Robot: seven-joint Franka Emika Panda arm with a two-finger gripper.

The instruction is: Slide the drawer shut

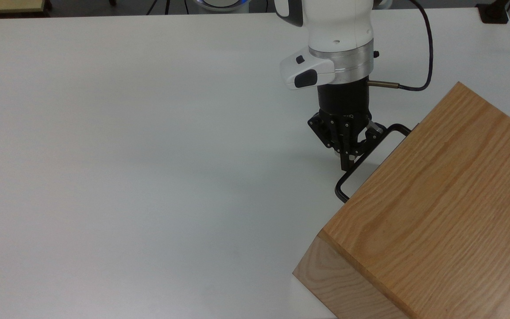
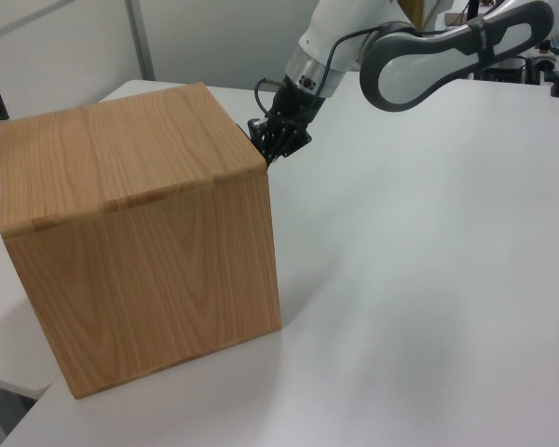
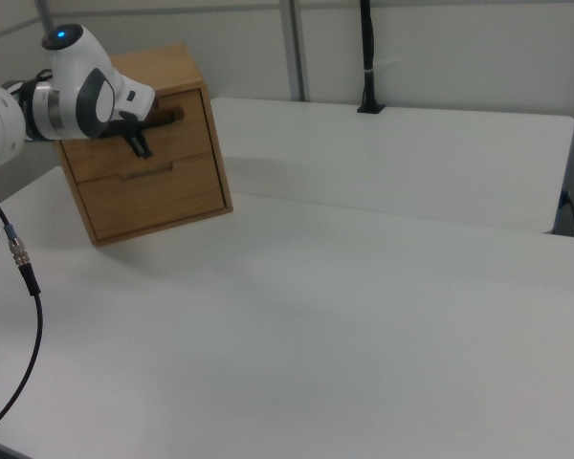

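One drawer point(image 3: 143, 129) flush in cabinet point(image 1: 441, 195), upper left, right view; gripper point(image 1: 349, 165) fingers closed beside handle point(image 1: 361, 160).

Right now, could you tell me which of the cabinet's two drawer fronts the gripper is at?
The upper drawer: the gripper sits at its black bar handle. The lower front beneath it is untouched, with a slim wooden pull.

From here I see the cabinet point(image 1: 432, 212) sitting on the tabletop point(image 1: 148, 155) at the top view's lower right. The drawer point(image 3: 143, 129) sits in the cabinet's upper slot, flush with the front. My pincer point(image 1: 348, 166) hangs just beside that front, at the handle point(image 1: 361, 161).
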